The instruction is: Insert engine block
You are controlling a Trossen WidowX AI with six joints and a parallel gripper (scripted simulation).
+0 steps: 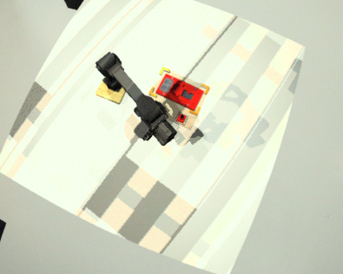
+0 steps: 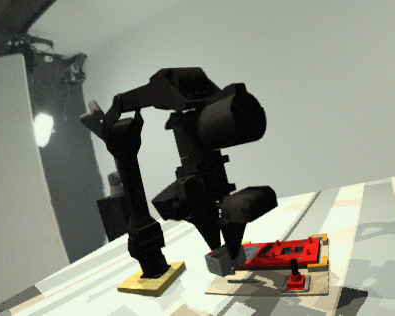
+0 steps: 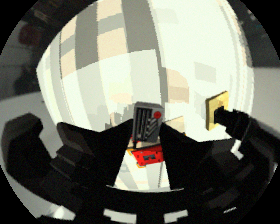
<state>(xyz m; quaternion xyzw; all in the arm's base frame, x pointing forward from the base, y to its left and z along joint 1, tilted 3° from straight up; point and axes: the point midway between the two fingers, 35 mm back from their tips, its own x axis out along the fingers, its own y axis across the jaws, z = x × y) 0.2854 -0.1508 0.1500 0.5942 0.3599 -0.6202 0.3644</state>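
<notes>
grey boxy engine block with red round spot (image 2: 218,262) (image 3: 148,121) pinched by black two-fingered gripper (image 2: 227,250) (image 3: 145,123); likely rigid, light, maybe slick; best gripped across opposite flat sides.

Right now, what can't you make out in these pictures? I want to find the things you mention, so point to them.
- Engine block (image 2: 218,263) (image 3: 147,121), top view: hidden under the arm.
- Its face toward the board, wrist view: turned away from the camera.
- The rib in the car body (image 1: 193,96) (image 2: 267,254) (image 3: 150,156), all views: too small to tell.
- Left edge of the board (image 1: 194,123) (image 2: 317,289), top view: behind the arm.
</notes>
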